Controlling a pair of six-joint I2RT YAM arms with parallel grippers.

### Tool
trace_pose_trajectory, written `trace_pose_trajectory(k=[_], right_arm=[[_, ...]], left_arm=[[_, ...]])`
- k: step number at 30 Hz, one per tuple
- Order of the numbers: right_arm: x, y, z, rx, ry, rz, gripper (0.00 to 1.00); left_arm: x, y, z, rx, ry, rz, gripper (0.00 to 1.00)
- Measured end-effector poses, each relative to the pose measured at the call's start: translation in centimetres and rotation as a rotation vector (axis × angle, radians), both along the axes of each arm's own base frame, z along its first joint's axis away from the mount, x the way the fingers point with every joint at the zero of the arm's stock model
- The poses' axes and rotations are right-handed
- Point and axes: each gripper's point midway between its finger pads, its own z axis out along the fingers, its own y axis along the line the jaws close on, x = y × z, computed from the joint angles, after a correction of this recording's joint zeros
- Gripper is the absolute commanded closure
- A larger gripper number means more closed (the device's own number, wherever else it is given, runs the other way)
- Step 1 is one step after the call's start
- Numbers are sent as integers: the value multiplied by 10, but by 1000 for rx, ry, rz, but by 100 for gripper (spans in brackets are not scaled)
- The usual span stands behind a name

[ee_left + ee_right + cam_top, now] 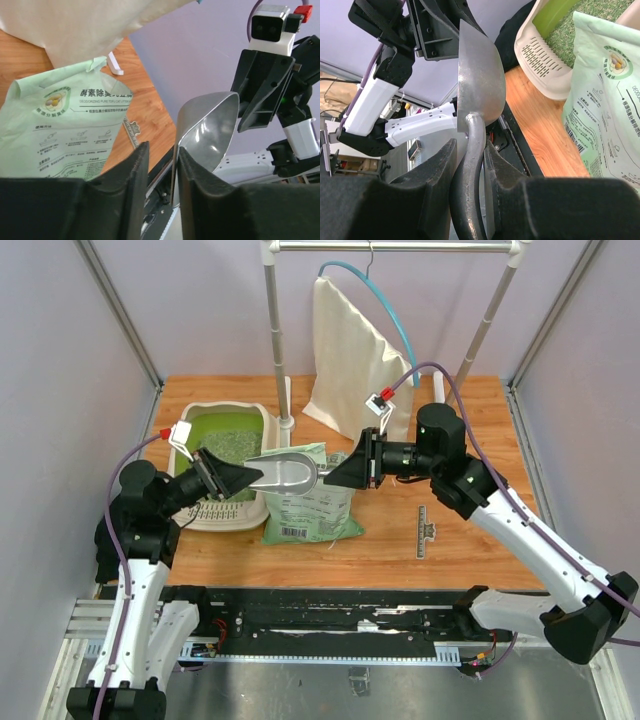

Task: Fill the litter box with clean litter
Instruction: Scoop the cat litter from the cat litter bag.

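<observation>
The litter box (pixel 228 523) sits in the left half of the overhead view, on the wooden table (pixel 470 540). It is a rounded beige plastic tray with a raised rim and a lime-green inside. In the right wrist view, a band of slots shows in its beige wall at the upper right. The clean litter (pixel 235 445) lies inside as a loose, speckled layer of small pale green-grey grains, and the green wall above it is bare.

Just right of the box, touching its side, a flat green plastic bag (pixel 315 508) lies on the table. It is glossy and creased, with a barcode at its lower edge.

Above the bag and the box's right rim hangs a grey metal scoop (pixel 285 475), smooth and dull-shiny, with a curved bowl and a rounded handle. The right gripper (pixel 330 472) is clamped on the handle, which sits tight between its black fingers. The left gripper (pixel 250 478) has its fingers on either side of the bowl's thin rim. A gap shows beside one finger, so it is unclear whether they pinch the rim.

At the top centre, a cream cloth sack (pixel 350 360) hangs from a blue hanger (pixel 390 310) on a white rack (pixel 275 330). A small metal strip (pixel 425 530) lies lower right.
</observation>
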Motion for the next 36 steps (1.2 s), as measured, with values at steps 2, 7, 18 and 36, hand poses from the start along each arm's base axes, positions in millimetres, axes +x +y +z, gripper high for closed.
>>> trace_pose_trajectory(k=[2,7,18,36], right_arm=[[-1,1,-2,-4,1,11,99],[-2,0,-6,-19,-3,20,91],[-5,-7,1,-4,-55,-3,72],[-1,-6,2,-11,-133,-8,99]], left_arm=[[-1,-1,0,0,0,-13,89],[-6,-5,1,-1,-4,-46,99],[-11,-9,9,-40,-13,-50,100],[-6,-9,1,-47,43,-23,98]])
